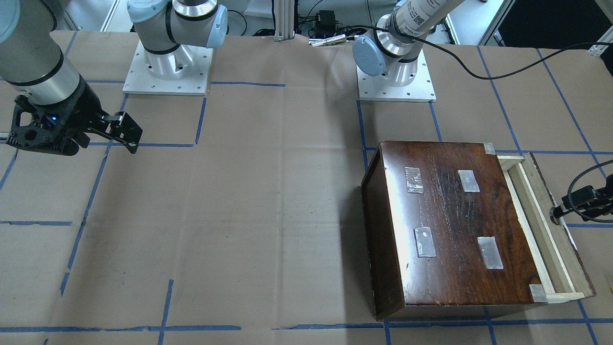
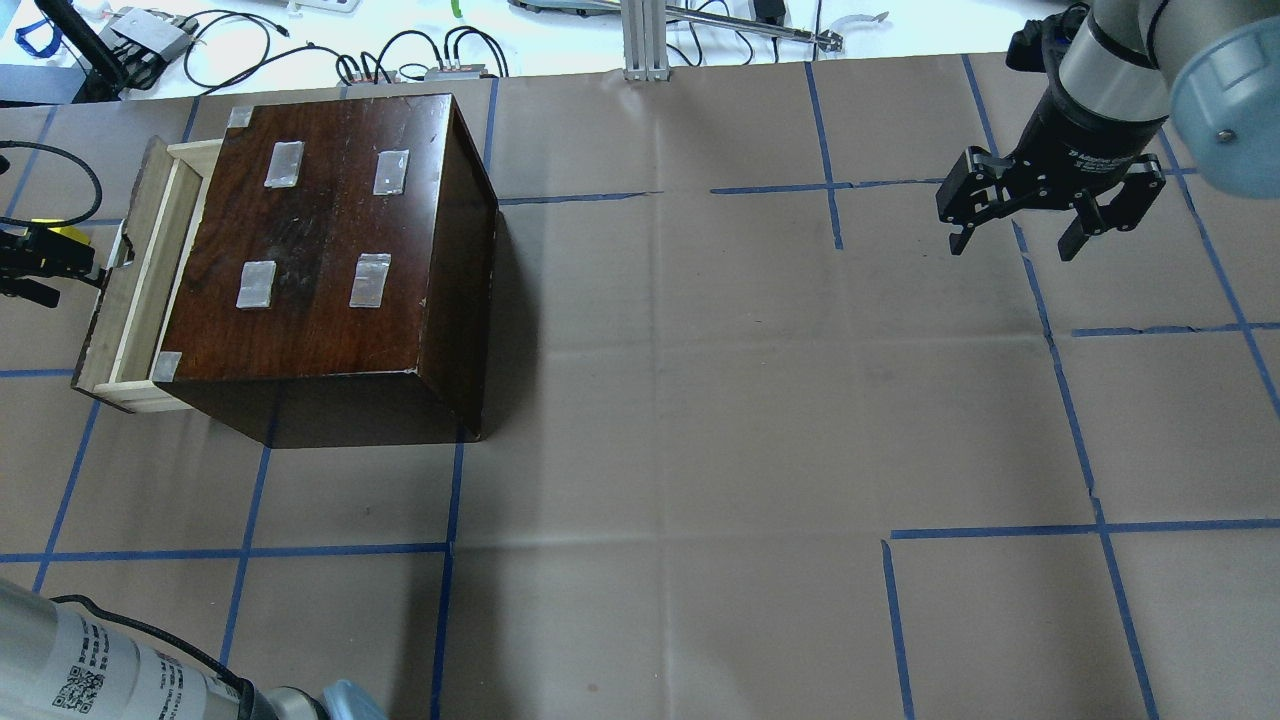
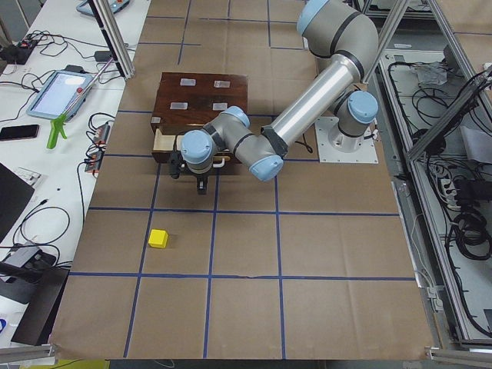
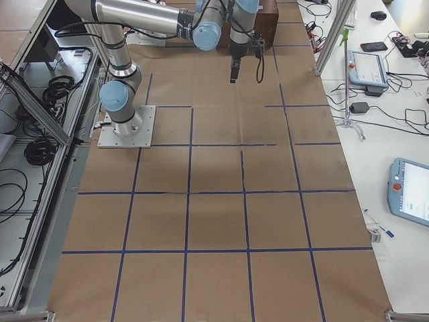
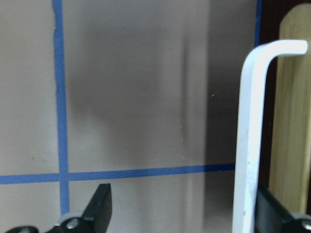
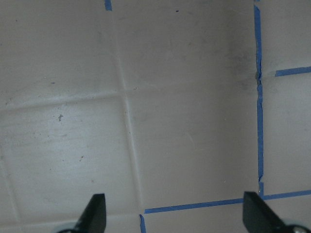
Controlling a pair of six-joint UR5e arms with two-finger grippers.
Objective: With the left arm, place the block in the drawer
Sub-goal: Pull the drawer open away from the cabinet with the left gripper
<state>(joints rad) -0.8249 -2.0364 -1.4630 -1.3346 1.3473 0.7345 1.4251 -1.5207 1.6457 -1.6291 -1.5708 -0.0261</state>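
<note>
The yellow block [image 3: 158, 238] lies on the brown paper, well in front of the cabinet, and shows fully only in the exterior left view. The dark brown cabinet [image 2: 330, 250] has its pale wooden drawer [image 2: 140, 290] pulled out a little. My left gripper [image 5: 187, 211] is open at the drawer's front. The white drawer handle [image 5: 250, 131] stands between the jaws, next to the right fingertip [image 5: 272, 211]. The left gripper also shows at the edge of the front view [image 1: 558, 213]. My right gripper [image 2: 1012, 245] is open and empty, hovering far from the cabinet.
Both arm bases [image 1: 396, 72] [image 1: 167, 62] stand at the robot's side of the table. The left arm's black cable [image 1: 503, 72] hangs in the air above the paper. Blue tape lines mark the brown paper. Tablets and cables lie on the side bench [image 3: 61, 88].
</note>
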